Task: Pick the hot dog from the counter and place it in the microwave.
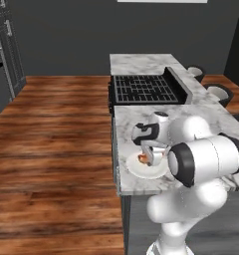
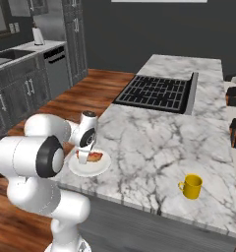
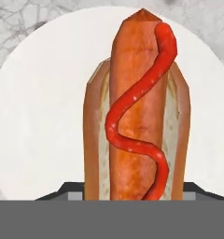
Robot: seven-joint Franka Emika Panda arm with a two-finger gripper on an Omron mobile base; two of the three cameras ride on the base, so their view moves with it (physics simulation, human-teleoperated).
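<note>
The hot dog (image 3: 137, 116) lies on a round white plate (image 3: 44, 126). In the hand view it stands tall in the middle of the frame, with a tan bun, an orange-brown sausage and a wavy red line of sauce on top. It fills most of that picture, so the hand is very close to it.

In the left base view the plate (image 1: 141, 170) sits low in the middle of the frame, near the front edge of the counter (image 1: 211, 117). The gripper (image 1: 150, 160) points down at the plate, right over the hot dog (image 1: 142, 159). In the right base view the gripper (image 2: 84, 158) is at the middle left, down at the hot dog (image 2: 94, 157) on the plate (image 2: 90, 169).

I cannot tell if the fingers are spread or pinching the hot dog.

A black cooktop (image 2: 157, 92) sits in the counter (image 2: 154, 147) higher up. A yellow mug (image 2: 191, 186) stands at the lower right, well apart from the plate.
</note>
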